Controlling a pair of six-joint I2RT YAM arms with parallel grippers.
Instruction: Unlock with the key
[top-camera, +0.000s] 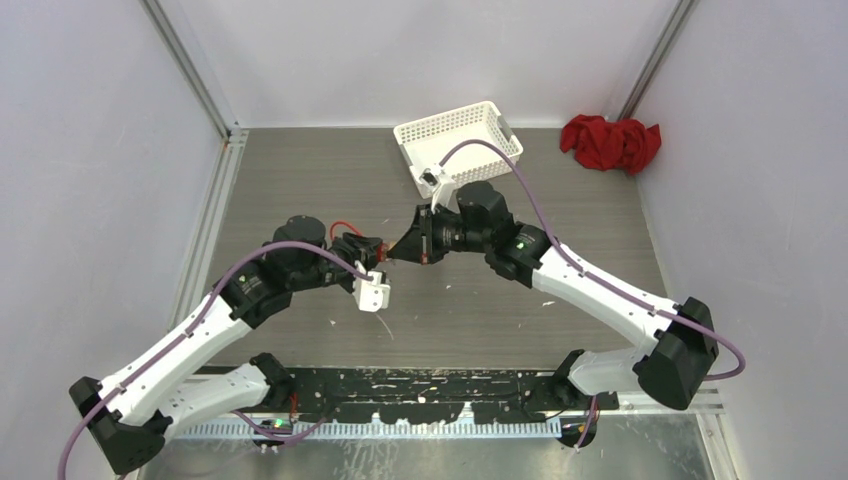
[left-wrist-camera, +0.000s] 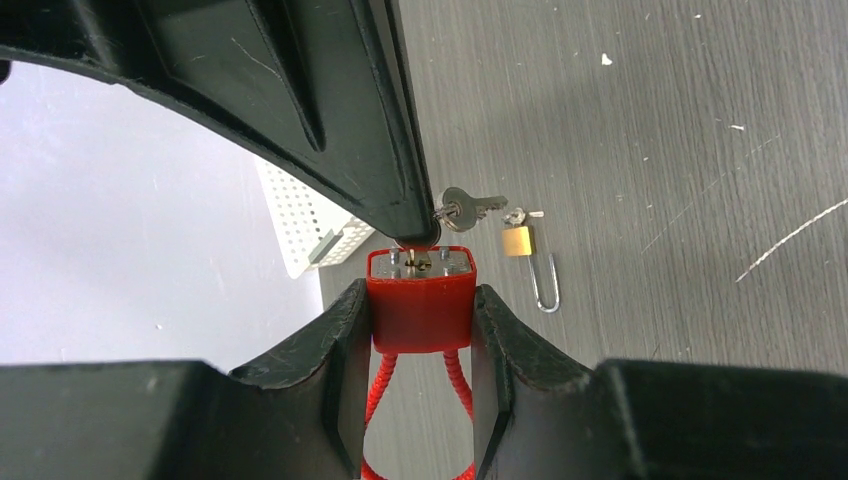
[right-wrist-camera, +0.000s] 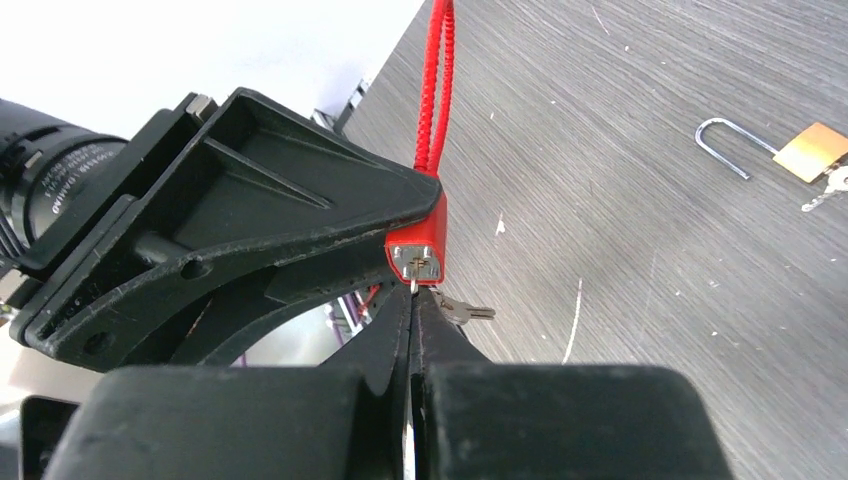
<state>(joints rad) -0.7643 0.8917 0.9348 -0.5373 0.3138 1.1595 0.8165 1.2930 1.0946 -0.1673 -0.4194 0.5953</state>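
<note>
A red padlock (left-wrist-camera: 420, 318) with a red cable loop (right-wrist-camera: 436, 90) is clamped between the fingers of my left gripper (left-wrist-camera: 420, 296), its silver keyhole face turned toward the right arm. My right gripper (right-wrist-camera: 413, 300) is shut on the key (right-wrist-camera: 413, 286), whose blade tip sits in the keyhole of the lock (right-wrist-camera: 420, 255). A second key (left-wrist-camera: 472, 208) hangs loose beside the right fingers. In the top view the left gripper (top-camera: 375, 252) and the right gripper (top-camera: 398, 250) meet tip to tip above the table's middle.
A small brass padlock (left-wrist-camera: 517, 240) with its shackle swung open and keys attached lies on the table beyond the grippers. A white basket (top-camera: 458, 145) stands at the back, and a red cloth (top-camera: 610, 142) lies in the back right corner.
</note>
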